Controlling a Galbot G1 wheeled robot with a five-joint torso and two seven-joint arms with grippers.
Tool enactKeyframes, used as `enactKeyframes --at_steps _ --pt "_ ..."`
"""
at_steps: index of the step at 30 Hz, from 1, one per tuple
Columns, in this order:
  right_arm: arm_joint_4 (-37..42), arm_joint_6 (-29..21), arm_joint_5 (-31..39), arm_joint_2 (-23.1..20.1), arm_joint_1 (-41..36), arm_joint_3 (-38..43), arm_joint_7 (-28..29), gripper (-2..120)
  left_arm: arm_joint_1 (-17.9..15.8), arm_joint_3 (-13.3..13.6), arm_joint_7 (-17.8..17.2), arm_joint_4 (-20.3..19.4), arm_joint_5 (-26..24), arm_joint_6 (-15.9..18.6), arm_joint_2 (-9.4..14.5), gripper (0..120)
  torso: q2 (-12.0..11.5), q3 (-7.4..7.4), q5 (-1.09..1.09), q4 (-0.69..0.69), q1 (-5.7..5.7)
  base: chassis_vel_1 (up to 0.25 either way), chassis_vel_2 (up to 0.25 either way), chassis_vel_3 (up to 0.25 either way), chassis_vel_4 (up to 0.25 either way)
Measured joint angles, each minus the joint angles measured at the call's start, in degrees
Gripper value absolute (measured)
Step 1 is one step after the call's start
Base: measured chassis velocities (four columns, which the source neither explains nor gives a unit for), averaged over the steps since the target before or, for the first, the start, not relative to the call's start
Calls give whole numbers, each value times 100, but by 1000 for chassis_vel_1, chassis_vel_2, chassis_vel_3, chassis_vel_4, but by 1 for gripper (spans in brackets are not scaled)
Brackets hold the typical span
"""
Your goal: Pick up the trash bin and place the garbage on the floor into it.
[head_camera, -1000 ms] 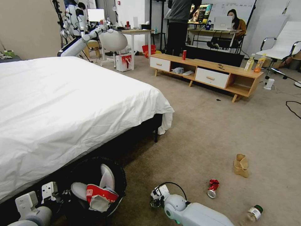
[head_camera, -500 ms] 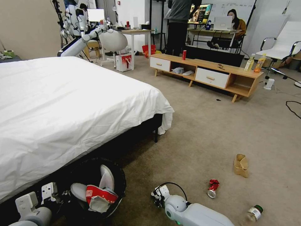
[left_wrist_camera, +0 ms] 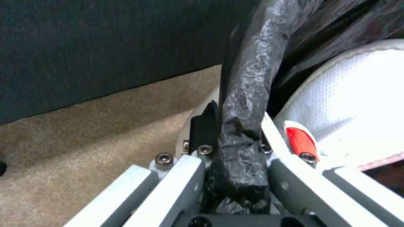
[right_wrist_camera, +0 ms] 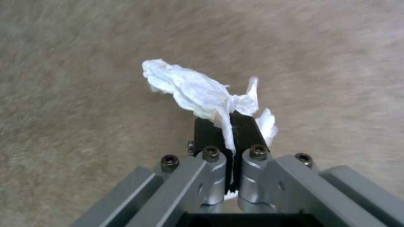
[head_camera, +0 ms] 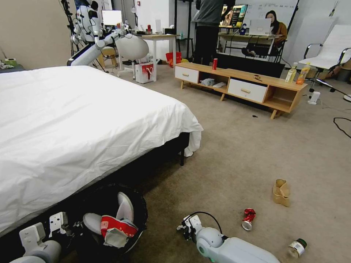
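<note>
The trash bin (head_camera: 109,215) is round, lined with a crinkly black plastic bag, and sits at about 7 o'clock in the head view, tucked against the dark base of the bed (head_camera: 73,120); two pale grey curved flaps and one crushed red-and-white wrapper (head_camera: 116,228) lie inside it. The left tool (left_wrist_camera: 235,138) is clamped on the bin's bag-wrapped rim, and the left wrist view shows the glossy, wrinkled film pinched between the black pads, with a textured white flap and a red patch just beside them. The right tool (right_wrist_camera: 230,126) is closed on one crumpled white tissue (right_wrist_camera: 198,88), thin and creased, held above the floor (right_wrist_camera: 84,94), a short-pile beige-grey carpet; the head view shows that tool (head_camera: 186,228) low at 6 o'clock, the tissue not discernible there. Three loose pieces lie on the carpet at about 5 o'clock in the head view: one folded tan paper bag (head_camera: 281,192), one crushed red can (head_camera: 248,218) and one clear bottle with a green cap (head_camera: 296,247), each apart from the others and well apart from the bin.
</note>
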Motion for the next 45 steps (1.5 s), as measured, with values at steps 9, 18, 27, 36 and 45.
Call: enactKeyframes --at_steps 9,18,27,36,45 --pt "2086 -119 373 -964 148 682 473 0 -210 111 -89 -14 -237 0 65 1 0 0 -1 2 0 0 0 0 0" --pt "3441 -165 587 -1343 373 1092 630 0 -412 152 -179 60 -450 0 180 1 0 0 -1 0 0 0 0 0 0" --pt "4722 -48 1280 -1404 946 1404 637 0 -480 220 -213 65 -565 0 270 1 0 0 -2 -1 0 0 0 0 0" --pt "5289 123 2546 -884 2339 733 618 0 -514 250 -229 9 -618 1 306 1 1 0 -2 2 0 0 0 0 0" --pt "4997 -324 3150 -387 2678 -125 1131 0 -552 254 -233 -30 -626 1 312 1 1 0 -1 0 0 0 0 0 0"
